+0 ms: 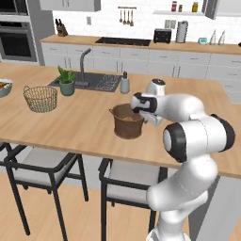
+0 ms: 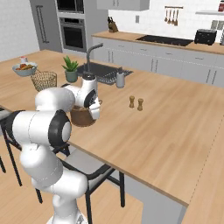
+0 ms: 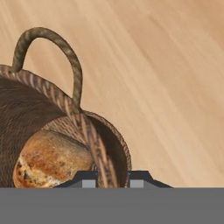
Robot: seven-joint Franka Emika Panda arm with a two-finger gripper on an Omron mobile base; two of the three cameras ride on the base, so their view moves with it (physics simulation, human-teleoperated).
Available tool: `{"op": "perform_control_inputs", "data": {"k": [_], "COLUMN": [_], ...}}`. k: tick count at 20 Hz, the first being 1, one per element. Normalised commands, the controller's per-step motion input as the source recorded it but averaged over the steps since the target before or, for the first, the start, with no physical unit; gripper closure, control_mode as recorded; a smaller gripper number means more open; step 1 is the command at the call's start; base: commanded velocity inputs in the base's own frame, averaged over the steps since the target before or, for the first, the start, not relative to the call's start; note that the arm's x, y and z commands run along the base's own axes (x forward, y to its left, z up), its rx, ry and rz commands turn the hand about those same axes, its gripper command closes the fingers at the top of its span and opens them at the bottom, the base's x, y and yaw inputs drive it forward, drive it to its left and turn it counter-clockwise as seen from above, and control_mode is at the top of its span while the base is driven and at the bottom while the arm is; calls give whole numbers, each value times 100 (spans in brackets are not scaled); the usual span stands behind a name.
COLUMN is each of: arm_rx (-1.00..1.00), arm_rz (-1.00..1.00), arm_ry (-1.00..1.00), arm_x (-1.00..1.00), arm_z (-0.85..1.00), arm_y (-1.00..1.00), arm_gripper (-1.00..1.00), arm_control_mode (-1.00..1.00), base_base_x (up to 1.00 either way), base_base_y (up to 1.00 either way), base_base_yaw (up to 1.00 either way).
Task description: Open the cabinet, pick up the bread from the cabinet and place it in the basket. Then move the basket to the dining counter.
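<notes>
A dark brown woven round basket (image 1: 127, 121) stands on the large light-wood dining counter (image 1: 84, 127), the golden-brown bread roll (image 3: 50, 159) inside it. The two-finger gripper (image 3: 112, 178) pinches the basket's rim between its tips. Only letting go seems left

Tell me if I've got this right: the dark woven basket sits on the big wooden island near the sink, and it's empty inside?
Not quite. The basket does sit on the dining counter near the sink, but it is not empty: the hand view shows the bread lying inside it, with the tool straddling the basket's rim.
</notes>
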Motion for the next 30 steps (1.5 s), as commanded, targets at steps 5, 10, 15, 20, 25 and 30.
{"op": "perform_control_inputs", "data": {"k": [5, 10, 15, 20, 25, 30], "arm_rx": [0, 0, 0, 0, 0, 0], "arm_rz": [0, 0, 0, 0, 0, 0], "arm_ry": [3, 4, 0, 0, 0, -2], "arm_x": [37, 10, 8, -3, -11, -20], "arm_z": [-65, -51, -41, -22, 39, 68], "arm_y": [9, 0, 0, -2, -1, -5], "arm_gripper": [100, 100, 100, -100, -100, -100], "arm_control_mode": [-100, -100, -100, -100, -100, -100], "base_base_x": [0, 0, 0, 0, 0, 0], "base_base_y": [0, 0, 0, 0, 0, 0], "base_base_yaw": [0, 0, 0, 0, 0, 0]}}
